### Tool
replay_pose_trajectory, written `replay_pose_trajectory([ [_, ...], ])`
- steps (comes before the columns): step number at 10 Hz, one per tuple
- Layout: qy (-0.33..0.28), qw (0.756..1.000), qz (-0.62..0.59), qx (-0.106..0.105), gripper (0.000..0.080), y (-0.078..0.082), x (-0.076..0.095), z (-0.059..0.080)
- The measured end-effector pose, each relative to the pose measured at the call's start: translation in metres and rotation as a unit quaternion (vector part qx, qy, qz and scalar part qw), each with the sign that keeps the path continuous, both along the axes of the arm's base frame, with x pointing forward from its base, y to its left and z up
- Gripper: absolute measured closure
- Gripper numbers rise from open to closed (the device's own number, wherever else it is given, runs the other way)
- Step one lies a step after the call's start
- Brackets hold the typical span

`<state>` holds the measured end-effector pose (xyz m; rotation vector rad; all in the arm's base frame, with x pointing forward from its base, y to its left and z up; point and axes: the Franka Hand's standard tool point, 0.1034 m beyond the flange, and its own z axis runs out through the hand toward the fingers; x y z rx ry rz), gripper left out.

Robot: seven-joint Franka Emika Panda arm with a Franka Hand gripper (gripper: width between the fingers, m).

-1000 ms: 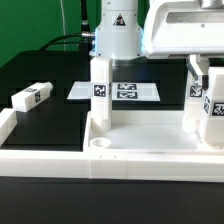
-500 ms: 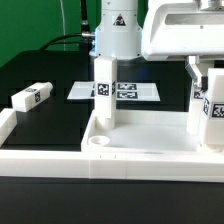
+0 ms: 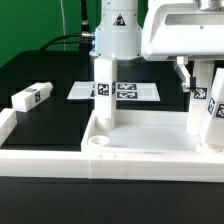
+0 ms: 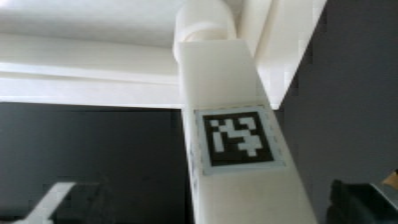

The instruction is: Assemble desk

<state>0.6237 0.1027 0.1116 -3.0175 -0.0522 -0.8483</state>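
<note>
Jaws held open around an upright desk leg [image 3: 200, 118] at the tabletop's [image 3: 150, 160] near corner, on the exterior view's right.

A gap is seen between each finger [image 3: 181, 72] and this square-section white plastic leg, so nothing is gripped. A second tagged leg [image 3: 103, 95] is stood at the rimmed tabletop's far left corner, and a round socket [image 3: 98, 143] is seen at the other near one. A third leg [image 3: 30, 98] is laid flat on the black counter [image 3: 50, 75], with bare surface between it and the marker board [image 3: 80, 92].
</note>
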Motion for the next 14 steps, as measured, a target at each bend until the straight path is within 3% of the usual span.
replay_pose_trajectory([
  [4, -0.005, 1.000, 0.001, 0.002, 0.0151, -0.001, 0.003, 0.010],
  [8, -0.005, 1.000, 0.003, 0.006, 0.0150, -0.002, 0.008, 0.034],
  [11, 0.022, 1.000, 0.004, 0.007, 0.0150, -0.001, 0.004, 0.028],
  [14, 0.125, 0.992, 0.001, 0.012, 0.0150, 0.006, 0.004, 0.025],
])
